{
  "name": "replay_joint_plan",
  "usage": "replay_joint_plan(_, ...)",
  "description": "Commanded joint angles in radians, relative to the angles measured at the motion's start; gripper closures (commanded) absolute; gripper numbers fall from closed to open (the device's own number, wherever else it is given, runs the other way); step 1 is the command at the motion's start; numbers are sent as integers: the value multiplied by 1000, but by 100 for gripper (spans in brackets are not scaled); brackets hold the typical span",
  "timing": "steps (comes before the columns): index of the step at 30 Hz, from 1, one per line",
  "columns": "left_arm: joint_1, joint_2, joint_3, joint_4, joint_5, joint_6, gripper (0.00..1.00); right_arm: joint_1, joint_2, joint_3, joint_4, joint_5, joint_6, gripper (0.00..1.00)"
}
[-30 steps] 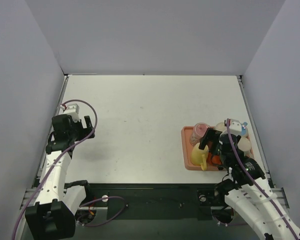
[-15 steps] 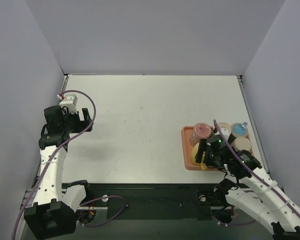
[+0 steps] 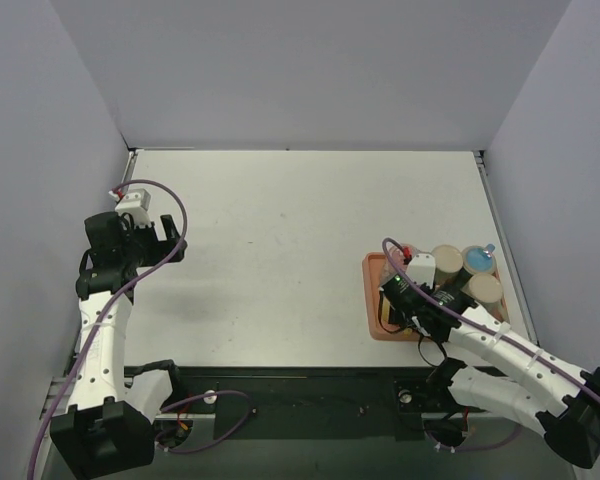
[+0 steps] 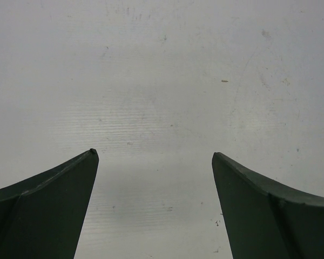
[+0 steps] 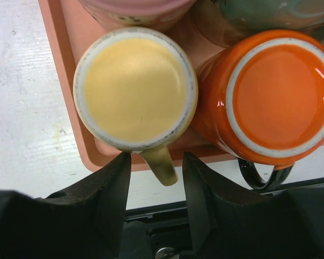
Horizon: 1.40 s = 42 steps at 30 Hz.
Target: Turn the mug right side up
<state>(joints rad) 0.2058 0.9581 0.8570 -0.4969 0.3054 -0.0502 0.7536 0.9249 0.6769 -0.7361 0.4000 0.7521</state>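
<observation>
The yellow mug [image 5: 135, 89] is glazed ceramic, round, and stands upside down. Its flat matte base faces the right wrist camera, ringed by a pale, speckled foot. Its long axis runs straight up and down, mouth down on the tray [image 5: 62, 54]. Its stubby handle [image 5: 161, 164] points to the lower edge of the wrist view and reaches out past the tray's rim.

The tray is smooth salmon plastic with a low raised wall, and it lies at the right middle of the top view. The mug sits in the tray's lower left corner in the wrist view. Just beside it on the right is a glossy orange mug [image 5: 275, 97], also base up, with a thin black loop handle. A pink mug [image 5: 135, 8] is at the upper edge.

The right arm reaches from the lower right of the top view, its wrist bent over the tray's lower left part and covering most of the yellow mug. The right gripper [image 5: 156, 159] straddles the handle, with a dark finger [image 5: 110, 199] on each side. The fingers are half drawn in, and a narrow gap shows on both sides, so nothing is pinched.

The left arm stands at the left of the top view, forearm raised. The left gripper [image 4: 153, 154] is spread wide over the bare, scuffed white table [image 4: 162, 81].
</observation>
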Motion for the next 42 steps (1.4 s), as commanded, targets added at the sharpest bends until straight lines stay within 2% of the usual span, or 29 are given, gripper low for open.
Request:
replay_joint_plan(1,10,-19,14,41,46,-20,2,4,-26,-71,38,54,9,63)
replay_joint_plan(5,12,-21,10,55,69,-28,2,4,-58,-119,96,16,-2,65)
replay_joint_plan(8,12,-18,10,70,90,-40,2,4,-46,-123,103,37,9,72)
replay_joint_plan(14,12,-18,7,84,101,-45,2,6,5,-99,112,28,-7,70)
replay_joint_plan(17,12,-22,-1,96,101,-45,2,36,-24,-117,234,-47,-75,71)
replay_joint_plan(25,12,-19,-6,107,100,-48,2,55,-38,-168,289,33,-53,71)
replay_joint_plan(30,12,-15,4,101,112,-54,2,56,81,-146,265,77,-19,83)
replay_joint_plan(31,12,-16,7,100,116,-54,2,56,94,-151,271,74,-17,88)
replay_joint_plan(32,12,-18,7,98,120,-54,2,58,97,-151,274,68,-19,100)
replay_joint_plan(36,12,-27,13,97,162,-63,0,85,59,-106,232,53,-52,100)
replay_joint_plan(37,14,-30,14,97,188,-74,7,95,46,-74,216,40,-59,100)
replay_joint_plan(40,12,-41,36,83,318,-106,12,148,-38,-1,156,23,-71,100)
replay_joint_plan(42,10,-36,56,74,418,-192,19,161,-90,44,141,13,-66,100)
